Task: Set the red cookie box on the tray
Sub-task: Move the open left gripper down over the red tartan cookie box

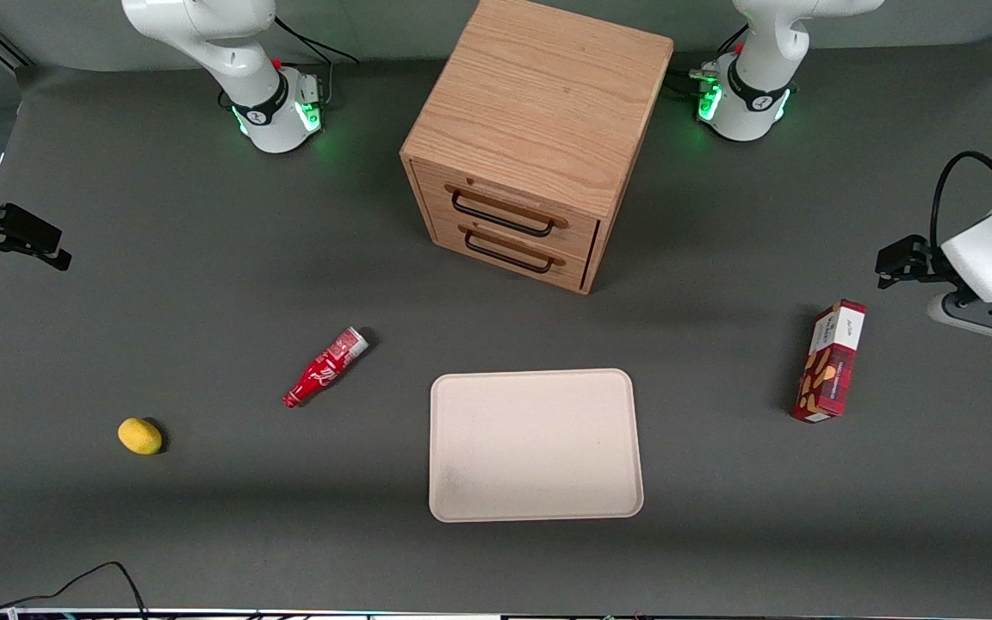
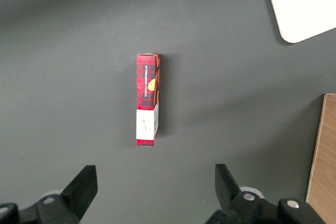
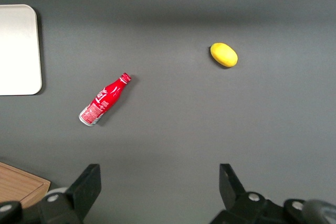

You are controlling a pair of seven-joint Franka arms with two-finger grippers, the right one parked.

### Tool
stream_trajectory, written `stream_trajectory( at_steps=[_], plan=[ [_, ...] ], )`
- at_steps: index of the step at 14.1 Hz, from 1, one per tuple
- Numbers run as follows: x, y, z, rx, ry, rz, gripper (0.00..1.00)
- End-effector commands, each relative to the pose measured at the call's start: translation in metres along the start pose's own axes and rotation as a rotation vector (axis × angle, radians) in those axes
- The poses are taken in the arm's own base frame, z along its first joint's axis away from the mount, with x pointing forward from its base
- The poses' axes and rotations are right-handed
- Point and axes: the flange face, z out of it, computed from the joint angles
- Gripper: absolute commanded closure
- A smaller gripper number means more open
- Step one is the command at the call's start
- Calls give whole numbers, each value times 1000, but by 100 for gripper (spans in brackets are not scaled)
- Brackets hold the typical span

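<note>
1. Gripper [image 2: 152, 192] hangs wide open, empty, above the red cookie box [image 1: 829, 362].
2. Box lies near the table's working-arm end, well apart from the tray [image 1: 535, 508].
3. Probably light, crushable cardboard; pinch its narrow sides mid-length.

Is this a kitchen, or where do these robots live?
Probably a robot test lab, not a kitchen: white arms bolted to a grey-matted table, the open black gripper hovering above a red plaid cookie box, near a cream tray.
</note>
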Motion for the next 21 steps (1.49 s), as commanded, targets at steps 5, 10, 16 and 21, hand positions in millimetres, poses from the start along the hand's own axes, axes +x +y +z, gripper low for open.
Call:
stream_trajectory(
  at_steps=[5, 10, 16, 21],
  plan=[
    [3, -15, 4, -16, -41, -16, 0],
    [-5, -50, 52, -60, -108, 20, 0],
    [-7, -77, 178, -59, -68, 62, 0],
    [4, -67, 268, -92, -17, 46, 0]
  ],
)
